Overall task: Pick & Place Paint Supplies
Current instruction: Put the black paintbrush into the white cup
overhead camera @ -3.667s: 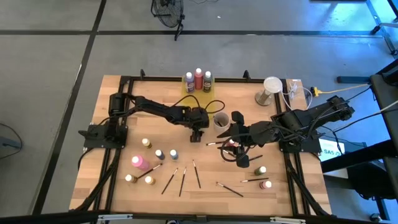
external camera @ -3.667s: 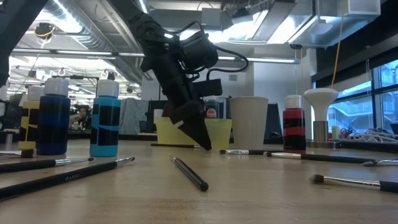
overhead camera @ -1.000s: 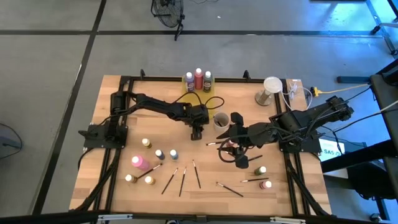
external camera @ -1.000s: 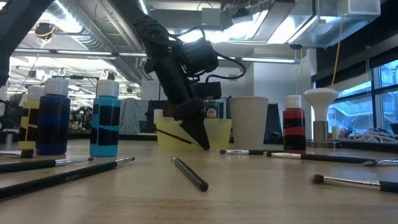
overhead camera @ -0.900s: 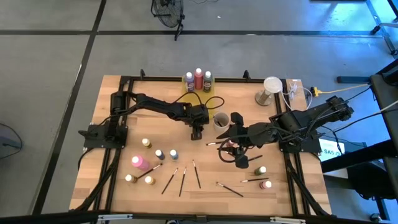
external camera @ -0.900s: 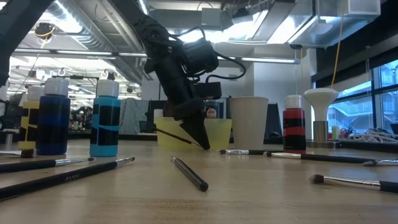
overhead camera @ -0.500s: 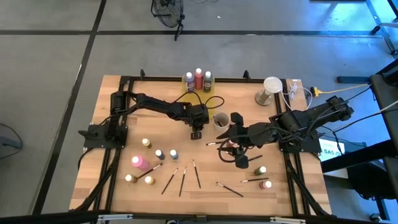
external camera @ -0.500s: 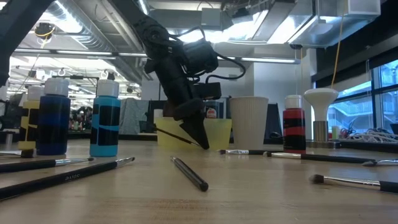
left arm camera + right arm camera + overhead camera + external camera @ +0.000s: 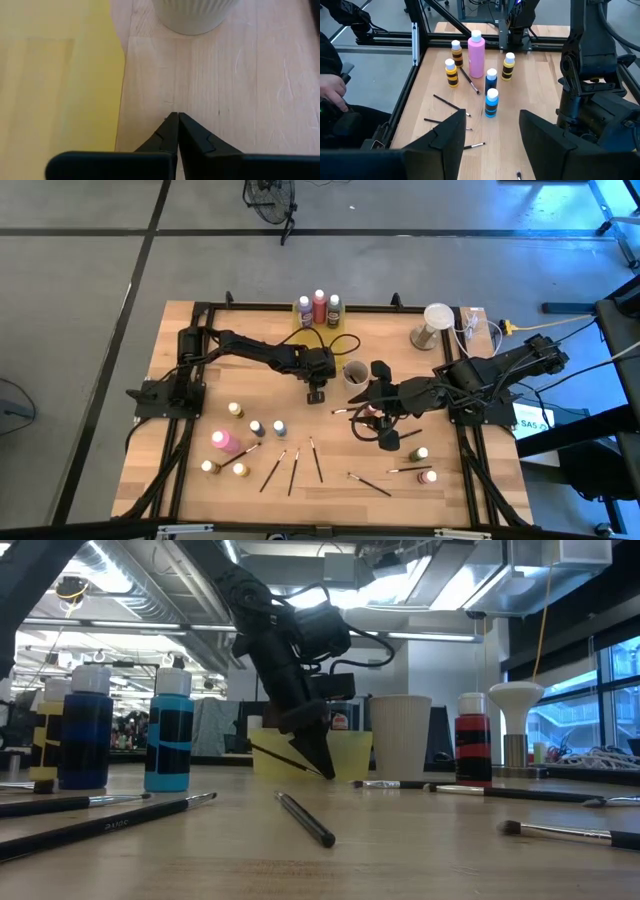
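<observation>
While the left wrist view hides it, the low view shows the clenched left hand (image 9: 322,766) pinching a brush (image 9: 280,757).

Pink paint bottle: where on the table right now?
High view: the pink paint bottle stands near the table's front-left corner, with two yellow-banded bottles just in front of it and two blue bottles beside it.

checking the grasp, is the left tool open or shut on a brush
Shut on a brush. In the left wrist view the left tool has its tips pressed together; the low view shows a thin dark brush clamped there, down at the table top.
</observation>
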